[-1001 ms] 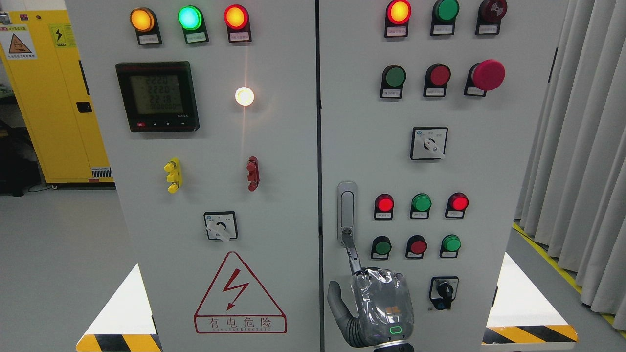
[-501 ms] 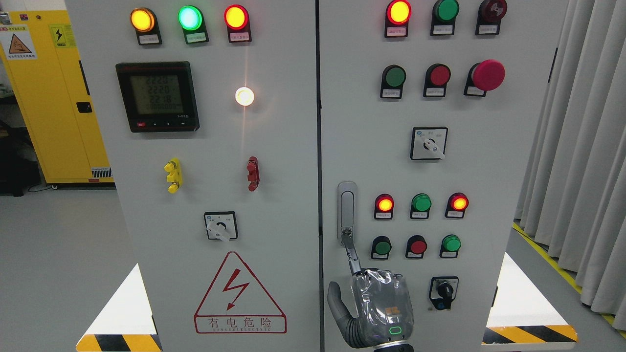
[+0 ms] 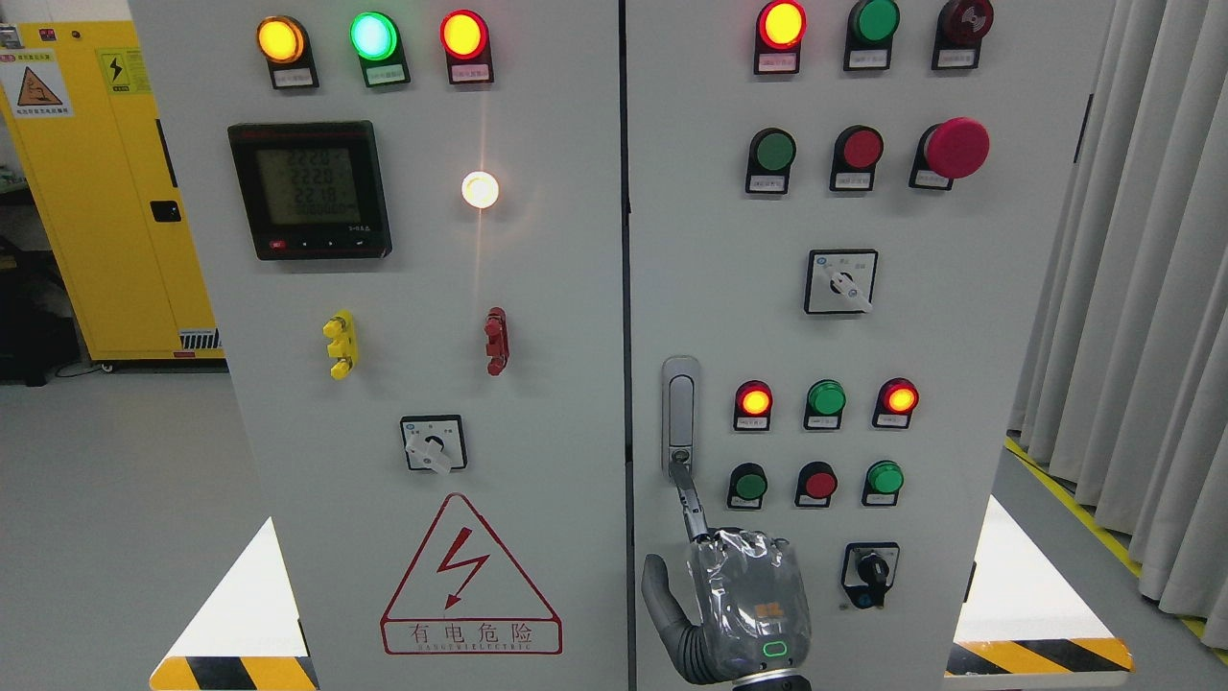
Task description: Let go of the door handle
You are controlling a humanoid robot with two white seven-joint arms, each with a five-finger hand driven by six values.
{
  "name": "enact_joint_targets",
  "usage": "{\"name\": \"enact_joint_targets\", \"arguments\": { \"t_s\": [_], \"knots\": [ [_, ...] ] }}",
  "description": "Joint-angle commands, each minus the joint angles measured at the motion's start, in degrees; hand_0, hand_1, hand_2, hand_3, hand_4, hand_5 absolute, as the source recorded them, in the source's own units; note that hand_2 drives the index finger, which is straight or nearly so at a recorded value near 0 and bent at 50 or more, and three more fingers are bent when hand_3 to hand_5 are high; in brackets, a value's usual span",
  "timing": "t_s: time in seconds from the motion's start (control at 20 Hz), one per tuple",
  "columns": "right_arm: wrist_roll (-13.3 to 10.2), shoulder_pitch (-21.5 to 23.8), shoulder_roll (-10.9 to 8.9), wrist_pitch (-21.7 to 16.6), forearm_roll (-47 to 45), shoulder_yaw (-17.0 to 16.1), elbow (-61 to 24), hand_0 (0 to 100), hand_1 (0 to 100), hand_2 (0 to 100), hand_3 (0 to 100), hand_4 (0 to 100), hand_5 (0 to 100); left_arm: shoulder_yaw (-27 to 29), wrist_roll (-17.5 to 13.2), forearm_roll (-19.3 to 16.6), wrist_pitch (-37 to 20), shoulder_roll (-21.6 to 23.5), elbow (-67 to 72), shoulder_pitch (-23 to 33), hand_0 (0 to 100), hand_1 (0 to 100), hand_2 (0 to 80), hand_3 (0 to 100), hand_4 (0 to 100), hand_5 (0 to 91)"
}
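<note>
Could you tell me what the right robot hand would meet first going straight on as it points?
The right robot hand would meet the door handle at its lower end; its fingertip already looks close, depth unclear.

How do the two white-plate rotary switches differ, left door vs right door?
The left-door switch sits low, just above the warning triangle; the right-door switch sits higher, above the door handle. The left-door switch looks smaller than the right-door switch. Both have a square white plate, black frame and a white knob pointing lower right.

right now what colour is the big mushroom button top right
Red, the mushroom button, clearest in the head view.
</note>
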Motion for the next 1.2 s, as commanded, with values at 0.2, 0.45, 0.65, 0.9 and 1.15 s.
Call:
{"name": "enact_joint_targets", "arguments": {
  "t_s": [0.2,0.45,0.65,0.9,1.15],
  "knots": [
    [0.3,0.4,0.08,0.0,0.0,0.0,0.1,70,40,14,100,100,100,0.0,0.0,0.0,0.0,-0.1,-0.9,0.0,12,56,0.0,0,0,0.0],
    [0.3,0.4,-0.01,1.1,-0.2,0.0,0.1,70,41,15,100,100,100,0.0,0.0,0.0,0.0,0.0,-0.9,0.0,12,56,0.0,0,0,0.0],
    [0.3,0.4,-0.01,1.2,-0.2,0.0,0.1,70,41,15,100,100,100,0.0,0.0,0.0,0.0,0.0,-0.9,0.0,12,56,0.0,0,0,0.0],
    [0.3,0.4,-0.01,1.1,-0.3,0.0,0.0,70,41,15,100,100,100,0.0,0.0,0.0,0.0,-0.1,-0.9,0.0,12,56,0.0,0,0,0.0],
    [-0.1,0.4,-0.01,1.0,-0.3,0.1,-0.4,70,41,15,100,100,100,0.0,0.0,0.0,0.0,0.0,-0.9,0.0,12,56,0.0,0,0,0.0]
  ]
}}
